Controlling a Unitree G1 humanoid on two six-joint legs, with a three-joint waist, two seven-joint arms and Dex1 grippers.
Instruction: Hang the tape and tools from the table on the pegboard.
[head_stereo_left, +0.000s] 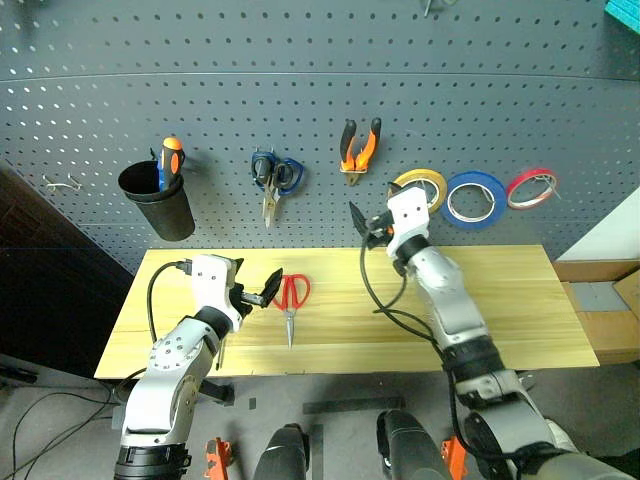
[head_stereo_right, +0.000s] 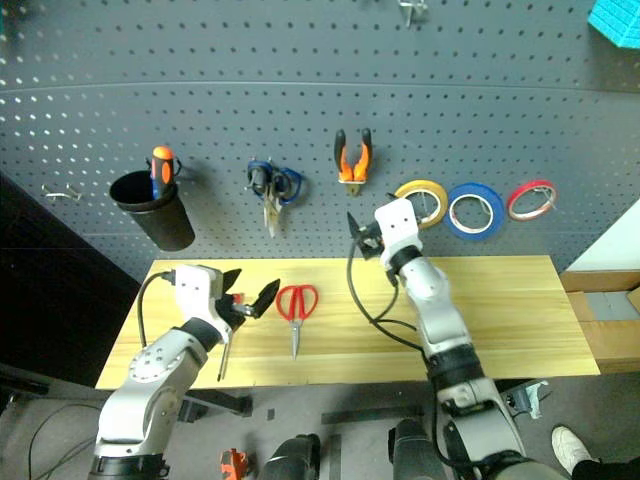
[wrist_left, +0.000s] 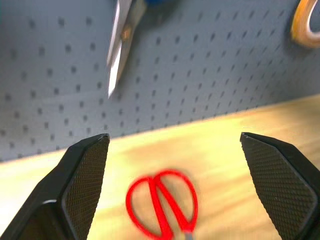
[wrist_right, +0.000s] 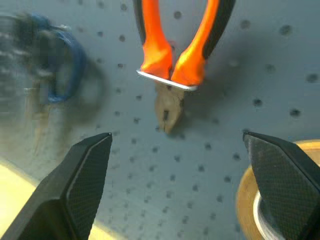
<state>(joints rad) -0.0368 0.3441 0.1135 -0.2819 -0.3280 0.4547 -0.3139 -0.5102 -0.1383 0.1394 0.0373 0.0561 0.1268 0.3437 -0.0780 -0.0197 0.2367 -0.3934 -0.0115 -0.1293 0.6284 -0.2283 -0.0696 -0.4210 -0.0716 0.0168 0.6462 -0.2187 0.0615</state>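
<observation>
Reading the pegboard (head_stereo_left: 300, 90) from left to right, a black cup (head_stereo_left: 160, 205) hangs first with an orange-and-black-handled screwdriver (head_stereo_left: 170, 160) standing in it. Next come the blue-handled scissors (head_stereo_left: 273, 180), then the pliers (head_stereo_left: 359, 150), already hooked by their orange-and-black handles. Further right hang a yellow tape roll (head_stereo_left: 422, 186), the blue tape (head_stereo_left: 474, 198) and a red tape roll (head_stereo_left: 531, 187). So the tape and the pliers appear done.

On the worktop (head_stereo_left: 520, 310) the red-handled scissors (head_stereo_left: 291, 300) lie flat left of the middle, blades pointing toward the near edge. They are one of the tools that is left. A slim dark shaft (head_stereo_right: 222, 362) lies near the front edge beside the left arm; it may be the red-handled screwdriver, though its handle cannot be made out.

The left gripper (head_stereo_left: 258, 297) hovers high above the worktop just left of the scissors with its fingers spread wide and nothing between them; its wrist view frames the red handles between the pads. The right gripper (head_stereo_left: 367, 228) sits up near the board just below the pliers, its fingers released and empty. Judging by this, roughly half the job remains, with the screwdriver likely next.
</observation>
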